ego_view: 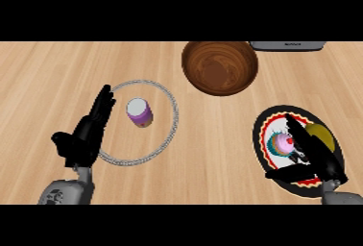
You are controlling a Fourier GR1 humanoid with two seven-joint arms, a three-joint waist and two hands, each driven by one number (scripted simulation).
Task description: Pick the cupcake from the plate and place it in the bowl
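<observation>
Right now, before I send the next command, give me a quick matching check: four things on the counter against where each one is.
Things:
1. cupcake
2. wooden bowl
3. purple cup
4. left hand

Places:
A. standing inside the clear ring-rimmed plate
B. open, over the clear plate's left rim
C. on the patterned plate, next to the right hand
D. top centre of the counter, nothing in it

Pairs: 1-C, 2-D, 3-A, 4-B

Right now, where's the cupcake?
In the head view, the cupcake sits on the plate at lower right, beside the right robot hand.
</observation>
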